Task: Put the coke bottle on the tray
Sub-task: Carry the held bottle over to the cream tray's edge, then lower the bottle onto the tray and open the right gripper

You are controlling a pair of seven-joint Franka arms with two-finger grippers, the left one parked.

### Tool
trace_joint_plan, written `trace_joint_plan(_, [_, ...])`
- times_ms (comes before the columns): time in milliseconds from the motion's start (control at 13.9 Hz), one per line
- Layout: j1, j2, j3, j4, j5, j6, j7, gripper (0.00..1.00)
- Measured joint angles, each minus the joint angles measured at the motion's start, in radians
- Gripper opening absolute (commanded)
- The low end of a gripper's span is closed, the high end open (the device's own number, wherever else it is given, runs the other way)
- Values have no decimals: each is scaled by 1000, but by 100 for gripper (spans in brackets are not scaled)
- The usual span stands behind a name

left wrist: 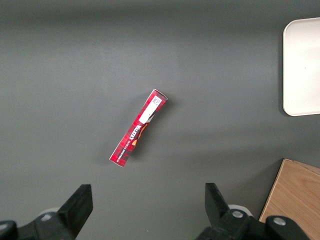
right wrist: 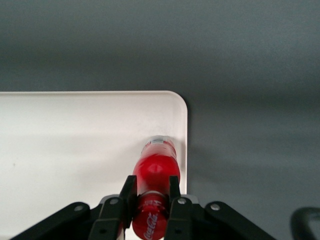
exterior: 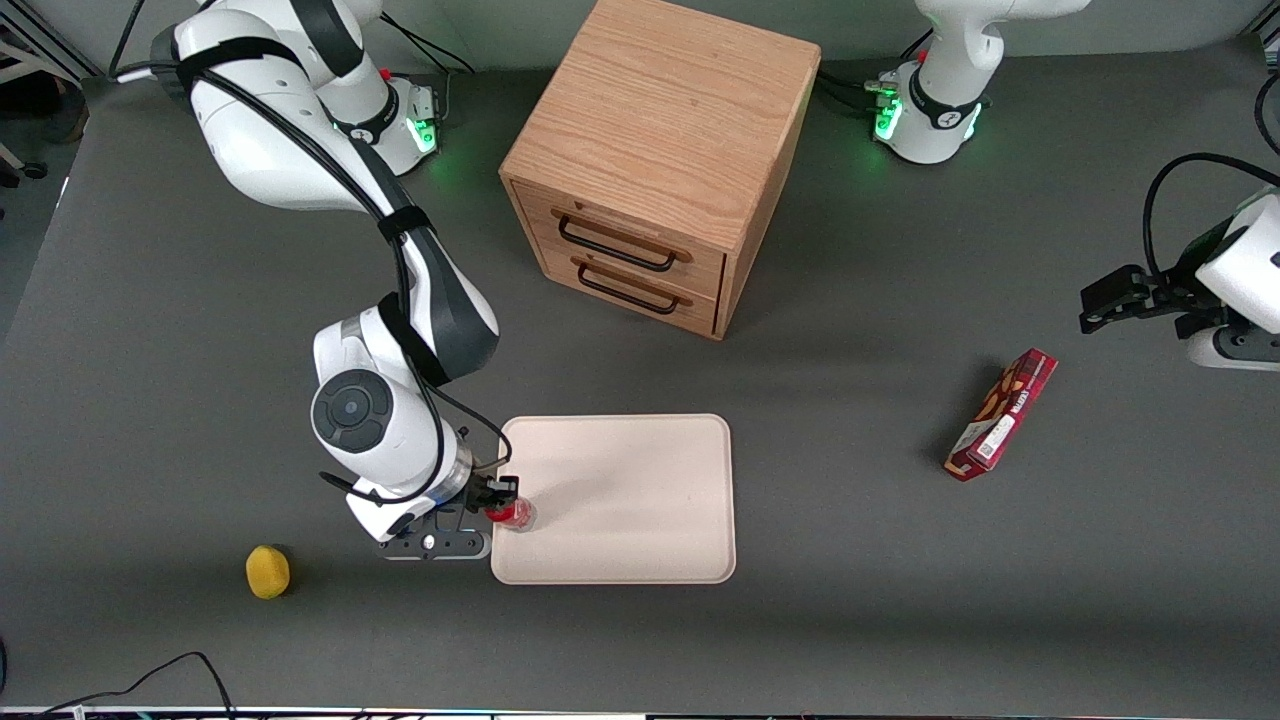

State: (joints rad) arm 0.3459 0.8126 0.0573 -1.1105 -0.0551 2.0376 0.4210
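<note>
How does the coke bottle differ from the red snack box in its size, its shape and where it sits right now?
The coke bottle is tiny and rounded; the snack box is long and flat-sided. The bottle is clamped in the gripper over the tray; the box lies untouched on the table, toward the parked arm's end. Both are red.

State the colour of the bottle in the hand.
Red coke bottle, hand over the tray; right wrist view.

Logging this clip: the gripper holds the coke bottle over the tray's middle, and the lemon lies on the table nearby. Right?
Not the middle. The gripper holds the coke bottle at the tray's edge near a corner, as the right wrist view shows. The lemon does lie on the table nearby.
</note>
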Motion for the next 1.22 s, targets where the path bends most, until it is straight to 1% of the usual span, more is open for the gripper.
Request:
trace_joint_plan(288, [0, 22, -1, 18, 0, 10, 0, 0])
trace_joint_plan(359, [0, 27, -1, 24, 0, 17, 0, 61])
trace_joint_plan(431, [0, 30, -1, 27, 0, 23, 0, 100])
trace_joint_plan(935, [-2, 25, -3, 52, -6, 23, 0, 100])
trace_joint_plan(1222, [-7, -32, -7, 62, -6, -80, 0, 100])
